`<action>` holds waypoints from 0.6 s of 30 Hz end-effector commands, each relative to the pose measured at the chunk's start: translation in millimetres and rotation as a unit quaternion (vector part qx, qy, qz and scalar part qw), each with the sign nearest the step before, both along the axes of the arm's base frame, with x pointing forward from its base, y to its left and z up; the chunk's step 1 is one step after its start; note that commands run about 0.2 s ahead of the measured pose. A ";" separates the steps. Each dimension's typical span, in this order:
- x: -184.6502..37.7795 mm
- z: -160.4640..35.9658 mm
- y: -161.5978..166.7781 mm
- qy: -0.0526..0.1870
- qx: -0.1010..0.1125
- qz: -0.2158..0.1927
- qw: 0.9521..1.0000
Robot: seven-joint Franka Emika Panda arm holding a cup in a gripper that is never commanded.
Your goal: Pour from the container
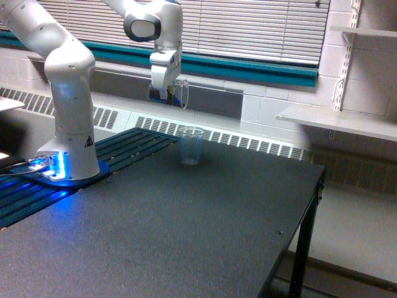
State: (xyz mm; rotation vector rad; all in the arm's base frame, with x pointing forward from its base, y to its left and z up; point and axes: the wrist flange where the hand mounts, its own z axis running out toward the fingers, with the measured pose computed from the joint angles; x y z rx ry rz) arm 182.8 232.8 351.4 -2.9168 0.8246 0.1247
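My gripper (162, 94) hangs high above the table's back edge, shut on the container (179, 94), a small clear plastic cup. The cup sticks out to the exterior view's right of the fingers and is tipped nearly onto its side; its contents are too small to make out. A taller clear ribbed cup (191, 146) stands upright on the dark table (186, 230), below the held cup and slightly to the exterior view's right, with something small at its bottom.
The arm's white base (69, 149) stands at the exterior view's left on a slatted strip with a blue glow. A radiator and blinds run behind the table. The table's right edge (310, 205) drops to the floor; a shelf (338, 121) is beyond.
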 end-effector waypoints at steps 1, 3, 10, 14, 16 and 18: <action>-5.7 -9.1 -4.3 0.020 -0.006 0.011 1.000; -4.7 -9.4 -3.8 0.023 -0.004 0.012 1.000; 2.5 -10.9 -2.4 0.032 0.001 0.011 0.999; 7.9 -12.3 0.0 0.039 0.005 0.011 0.999; 10.5 -13.9 0.7 0.043 0.004 0.012 0.999; 13.0 -14.8 1.4 0.048 0.003 0.015 0.999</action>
